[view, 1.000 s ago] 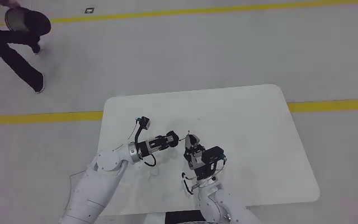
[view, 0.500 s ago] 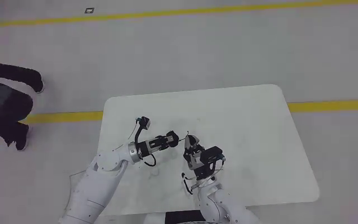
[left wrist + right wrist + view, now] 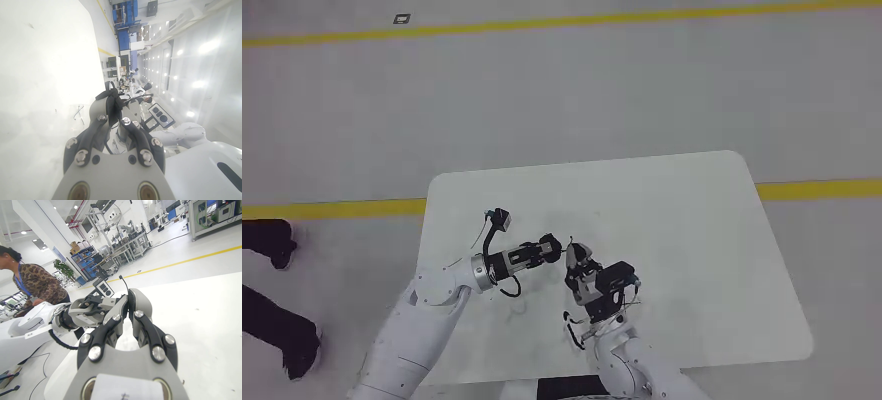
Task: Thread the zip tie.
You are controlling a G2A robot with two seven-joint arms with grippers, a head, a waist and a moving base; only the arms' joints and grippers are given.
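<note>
A thin black zip tie (image 3: 124,285) stands upright from my right gripper (image 3: 128,306), which is shut on its strap; the small head sticks up above the fingertips. My left gripper (image 3: 112,96) is shut too, its black pads pressed together on a dark strip at their tips. Both grippers meet tip to tip above the white table (image 3: 692,220), the left gripper (image 3: 554,246) just left of the right gripper (image 3: 575,254). Where the strap runs between the two is hidden by the fingers.
A clear plastic bag (image 3: 77,115) with a few loose ties lies on the table beneath the right arm. The table's right half and far side are bare white surface. Its near edge runs just behind both arms.
My right gripper has shifted a little left and away from me, closing the gap to the left gripper. The left arm has held still.
</note>
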